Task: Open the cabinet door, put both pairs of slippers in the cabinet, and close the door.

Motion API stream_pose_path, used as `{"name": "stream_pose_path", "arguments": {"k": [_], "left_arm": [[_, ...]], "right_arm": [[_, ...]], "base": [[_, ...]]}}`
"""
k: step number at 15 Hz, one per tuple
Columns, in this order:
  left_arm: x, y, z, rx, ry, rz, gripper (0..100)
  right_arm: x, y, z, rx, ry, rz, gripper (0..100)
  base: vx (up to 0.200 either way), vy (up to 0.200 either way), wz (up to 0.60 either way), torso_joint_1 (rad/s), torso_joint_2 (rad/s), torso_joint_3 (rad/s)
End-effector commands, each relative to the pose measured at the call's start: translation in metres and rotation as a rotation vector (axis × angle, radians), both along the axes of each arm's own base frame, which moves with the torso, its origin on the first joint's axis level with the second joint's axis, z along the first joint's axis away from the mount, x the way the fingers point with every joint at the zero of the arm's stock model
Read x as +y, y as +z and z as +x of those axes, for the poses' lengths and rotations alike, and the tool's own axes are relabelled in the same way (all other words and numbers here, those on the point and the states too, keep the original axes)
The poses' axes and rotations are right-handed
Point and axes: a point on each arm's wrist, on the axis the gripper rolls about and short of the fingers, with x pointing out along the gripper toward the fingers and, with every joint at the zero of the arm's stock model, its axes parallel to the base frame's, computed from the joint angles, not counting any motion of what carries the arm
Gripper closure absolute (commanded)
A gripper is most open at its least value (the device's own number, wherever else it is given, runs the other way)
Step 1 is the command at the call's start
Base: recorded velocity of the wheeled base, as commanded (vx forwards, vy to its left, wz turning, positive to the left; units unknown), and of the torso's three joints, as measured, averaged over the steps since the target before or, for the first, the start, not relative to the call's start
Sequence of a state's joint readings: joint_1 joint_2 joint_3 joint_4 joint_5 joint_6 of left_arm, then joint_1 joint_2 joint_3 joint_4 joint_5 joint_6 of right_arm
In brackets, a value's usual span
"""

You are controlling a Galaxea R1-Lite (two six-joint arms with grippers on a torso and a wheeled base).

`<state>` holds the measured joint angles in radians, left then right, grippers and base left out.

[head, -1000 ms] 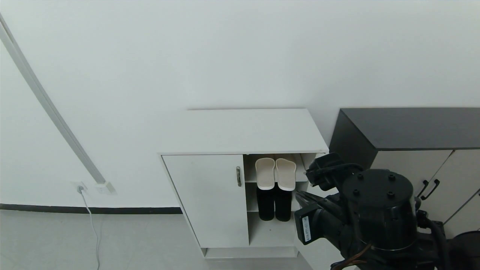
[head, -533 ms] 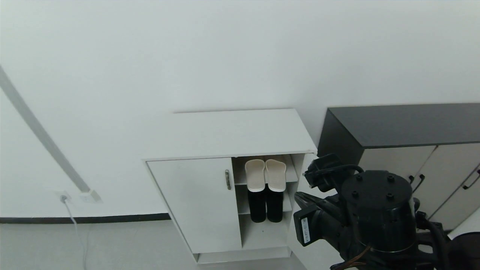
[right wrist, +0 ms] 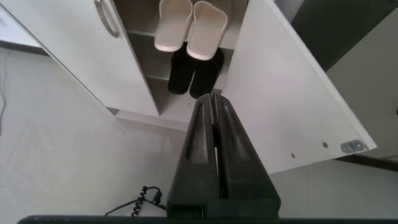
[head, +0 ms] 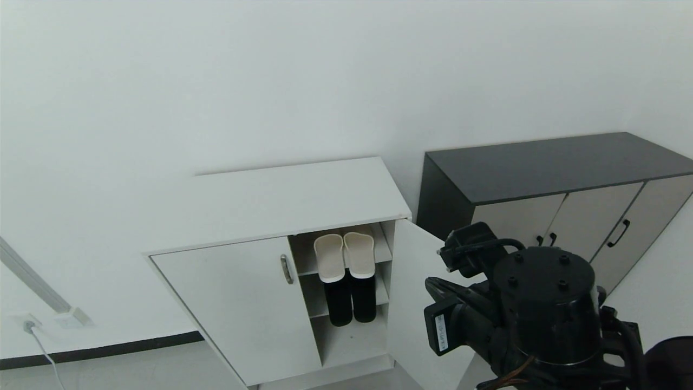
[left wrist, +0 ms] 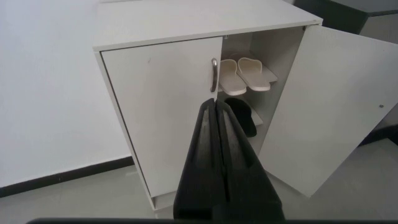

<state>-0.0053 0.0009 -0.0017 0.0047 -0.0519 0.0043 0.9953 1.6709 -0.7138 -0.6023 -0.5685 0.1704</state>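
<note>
The white cabinet [head: 292, 195] has its left door [head: 238, 309] closed and its right door [head: 417, 303] swung open. Inside, a cream pair of slippers [head: 345, 254] lies on the upper shelf and a black pair [head: 351, 303] on the shelf below. In the left wrist view my left gripper [left wrist: 214, 106] is shut and empty, in front of the door handle [left wrist: 214, 73], with the cream slippers [left wrist: 247, 73] beyond. My right gripper [right wrist: 215, 96] is shut and empty too, above the floor in front of the black slippers [right wrist: 194, 71] and beside the open door [right wrist: 286, 106].
A black-topped sideboard [head: 541, 168] with closed doors stands right of the cabinet, close to the open door. A wall socket with a cable [head: 27, 325] is low at the far left. A coiled cable [right wrist: 140, 199] lies on the floor under my right arm.
The head camera has turned, so the cabinet sits further left in the picture and the open door's face now shows. The slippers and doors have not moved.
</note>
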Motion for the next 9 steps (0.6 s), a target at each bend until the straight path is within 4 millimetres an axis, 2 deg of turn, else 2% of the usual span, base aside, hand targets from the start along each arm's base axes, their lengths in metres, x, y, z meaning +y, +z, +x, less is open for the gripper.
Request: {"name": "stream_pose_path", "arguments": {"k": [1,3,7,9], "left_arm": [[0.0000,0.0000,0.0001,0.001,0.000,0.000,100],[-0.0001,0.0000,0.0001,0.001,-0.001,0.000,100],[-0.0001,0.0000,0.0001,0.001,-0.001,0.000,100],[-0.0001,0.0000,0.0001,0.001,-0.001,0.000,100]], "right_arm": [[0.0001,-0.0017,0.0005,0.003,-0.002,-0.005,100],[-0.0001,-0.0017,0.0009,0.003,-0.003,-0.005,100],[0.0000,-0.0035,0.0031,0.005,-0.009,-0.008,100],[-0.0003,-0.0067,0.0077,0.008,-0.023,-0.013,100]], "base": [[0.000,0.000,0.00,0.000,0.00,0.000],[0.000,0.000,0.00,0.000,0.00,0.000],[-0.200,0.000,0.00,0.009,0.00,-0.001],[0.000,0.000,0.00,0.000,0.00,0.000]]}}
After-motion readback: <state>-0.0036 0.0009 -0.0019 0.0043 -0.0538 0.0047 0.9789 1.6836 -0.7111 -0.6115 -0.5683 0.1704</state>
